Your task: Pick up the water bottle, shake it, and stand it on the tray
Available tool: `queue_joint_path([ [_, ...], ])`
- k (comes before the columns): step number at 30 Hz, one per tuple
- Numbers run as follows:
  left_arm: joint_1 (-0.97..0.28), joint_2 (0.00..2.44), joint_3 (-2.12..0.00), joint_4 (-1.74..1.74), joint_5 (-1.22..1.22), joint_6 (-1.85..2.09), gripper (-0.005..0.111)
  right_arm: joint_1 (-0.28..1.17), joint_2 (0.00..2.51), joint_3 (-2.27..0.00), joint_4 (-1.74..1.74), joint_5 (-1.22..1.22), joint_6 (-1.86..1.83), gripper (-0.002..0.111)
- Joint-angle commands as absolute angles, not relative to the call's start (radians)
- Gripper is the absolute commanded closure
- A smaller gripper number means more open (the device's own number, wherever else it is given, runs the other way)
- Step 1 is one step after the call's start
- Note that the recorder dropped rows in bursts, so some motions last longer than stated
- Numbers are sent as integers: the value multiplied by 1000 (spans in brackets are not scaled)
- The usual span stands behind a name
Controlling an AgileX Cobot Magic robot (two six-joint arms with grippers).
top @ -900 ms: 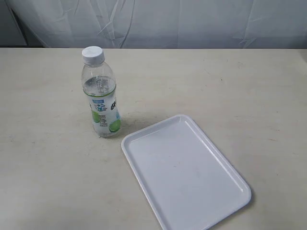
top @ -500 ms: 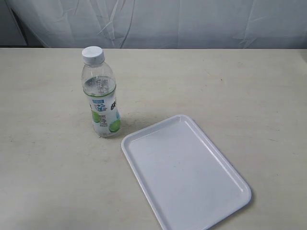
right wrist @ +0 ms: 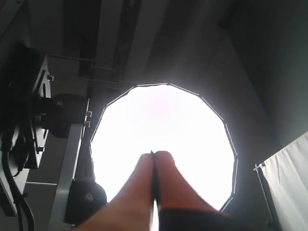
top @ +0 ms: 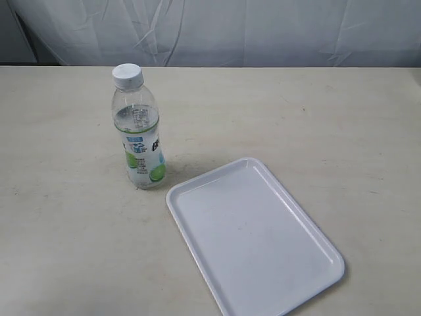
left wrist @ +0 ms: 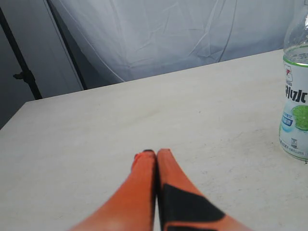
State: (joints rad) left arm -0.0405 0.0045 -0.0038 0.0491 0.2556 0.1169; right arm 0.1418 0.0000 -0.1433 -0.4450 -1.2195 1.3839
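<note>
Item one, your bottle (top: 138,128): upright on the table (top: 296,112), in the left half of the exterior view, with its white cap (top: 127,75) screwed on and its label (top: 145,161) of white, green and blue wrapping the lower body. Item two, the tray (top: 253,234): white, lying flat on the same table, near the bottle's base on the right and closer to the camera. It does not touch the bottle, and it sits at an angle to the table's far edge. Surface: pale, matt, faintly scuffed. Room: a creased white curtain (top: 230,29) hangs behind the table; the left wrist view adds a dark stand (left wrist: 21,62) beside it. Item three, your left gripper (left wrist: 155,153): orange fingers pressed together tip to tip, gripping nothing, low over bare table, with the bottle well apart from them at the edge of that view. Item four, your right gripper (right wrist: 153,154): fingers likewise closed with no gap, carrying nothing, aimed upward at a round bright lamp (right wrist: 163,134). Change since the earlier exterior frames: none to log; bottle and tray stand exactly where they stood.
</note>
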Motion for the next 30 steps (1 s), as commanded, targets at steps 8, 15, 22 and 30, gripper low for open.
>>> queue_joint_path([
  [8,-41,0,0,47,245,114,106,136,8,-293,-1142,-457,1588,109],
  [15,-41,0,0,47,245,114,106,136,412,-333,-1613,-321,1857,109],
  [22,-41,0,0,47,245,114,106,142,946,-454,-1677,-476,1857,109],
  [30,-41,0,0,47,245,114,106,387,1331,-646,-1684,-253,1841,109],
])
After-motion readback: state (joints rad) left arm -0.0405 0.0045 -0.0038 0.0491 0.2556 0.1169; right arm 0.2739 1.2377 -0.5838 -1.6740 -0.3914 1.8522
